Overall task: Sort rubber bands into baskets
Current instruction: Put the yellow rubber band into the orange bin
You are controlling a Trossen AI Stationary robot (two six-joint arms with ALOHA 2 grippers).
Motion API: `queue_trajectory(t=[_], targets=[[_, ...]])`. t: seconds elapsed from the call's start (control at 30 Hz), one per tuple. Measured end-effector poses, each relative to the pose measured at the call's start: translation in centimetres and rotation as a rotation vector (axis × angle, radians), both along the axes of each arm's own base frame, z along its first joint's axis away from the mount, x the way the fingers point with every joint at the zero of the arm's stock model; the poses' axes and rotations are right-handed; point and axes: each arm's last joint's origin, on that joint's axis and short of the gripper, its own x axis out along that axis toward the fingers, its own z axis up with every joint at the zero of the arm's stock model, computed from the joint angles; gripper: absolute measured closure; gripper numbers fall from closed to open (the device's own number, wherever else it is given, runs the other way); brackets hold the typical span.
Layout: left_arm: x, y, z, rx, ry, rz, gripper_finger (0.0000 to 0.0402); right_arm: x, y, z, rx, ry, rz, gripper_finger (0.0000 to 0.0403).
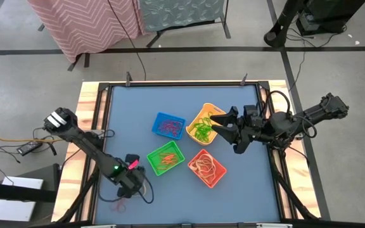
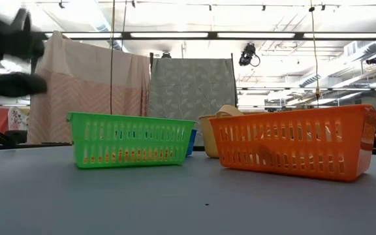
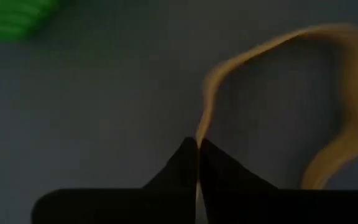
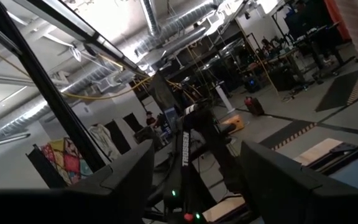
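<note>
A: Where is the band?

B: I see a tan rubber band (image 3: pixel 347 93) pinched between the closed fingertips of my left gripper (image 3: pixel 197 152), low over the blue-grey table (image 1: pixel 125 114) at its near left, near-left of the green basket (image 1: pixel 166 158).

A: And the rest?

B: Blue basket (image 1: pixel 168 125), yellow basket (image 1: pixel 203 123) and orange basket (image 1: pixel 206 168) cluster mid-table. My right gripper (image 1: pixel 215 125) hangs partly open above the yellow one. Beyond the table: hanging cloths (image 2: pixel 83 98) and ceiling strip lights (image 2: pixel 175 34).

A blue-topped table (image 1: pixel 125 107) with a pale wooden rim is seen, while pink zigzag-patterned cloth (image 2: pixel 77 98) and grey patterned cloth (image 2: pixel 191 88) are hung on racks behind it.
</note>
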Motion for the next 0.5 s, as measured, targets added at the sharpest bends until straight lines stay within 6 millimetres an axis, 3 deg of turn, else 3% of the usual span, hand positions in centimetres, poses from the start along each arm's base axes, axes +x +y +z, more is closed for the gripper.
queue_trajectory(t=[0.13,0.33,0.5], targets=[[-0.2,1.1,4.1,0.025,-0.077,0.047,0.0396,0.0,0.0,0.1,0.002,-0.006,0.0,0.0151],[0.5,2.9,11.8,0.002,-0.399,0.166,0.0398,0.0,0.0,0.1,0.008,-0.014,0.001,0.0151],[3.5,4.5,15.0,0.058,-0.577,0.233,0.04,-0.1,-0.1,0.3,0.013,-0.036,-0.004,0.0151]])
